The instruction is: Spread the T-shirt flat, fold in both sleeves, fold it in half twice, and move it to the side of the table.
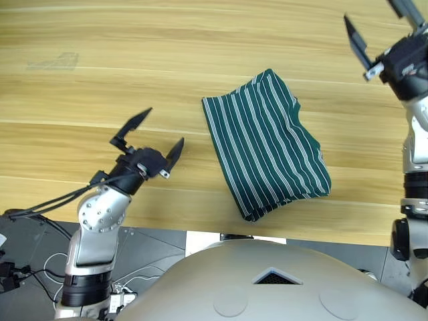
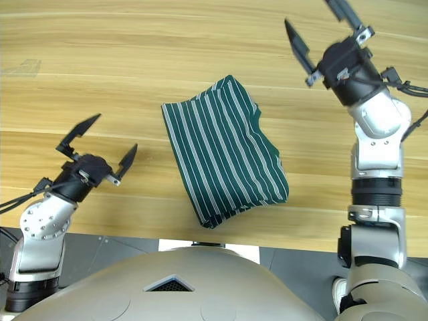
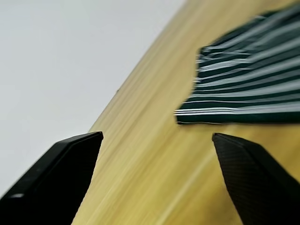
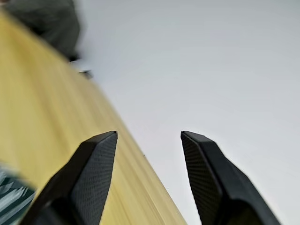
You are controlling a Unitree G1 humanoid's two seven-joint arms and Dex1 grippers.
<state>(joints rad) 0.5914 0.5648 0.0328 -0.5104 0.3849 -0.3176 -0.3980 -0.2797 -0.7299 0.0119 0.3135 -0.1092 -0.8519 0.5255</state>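
1. The T-shirt (image 1: 267,144), dark green with white stripes, is being shown folded into a compact, slightly skewed rectangle. It is lying on the wooden table (image 1: 100,40) close to the near edge, about midway along it.
2. The left gripper (image 1: 164,126) is being held over the table by the near edge, left of the T-shirt and apart from it, with its fingers spread wide on nothing.
3. The right gripper (image 2: 307,13) is being held raised toward the table's right side, beyond the T-shirt, with its fingers likewise parted and empty.
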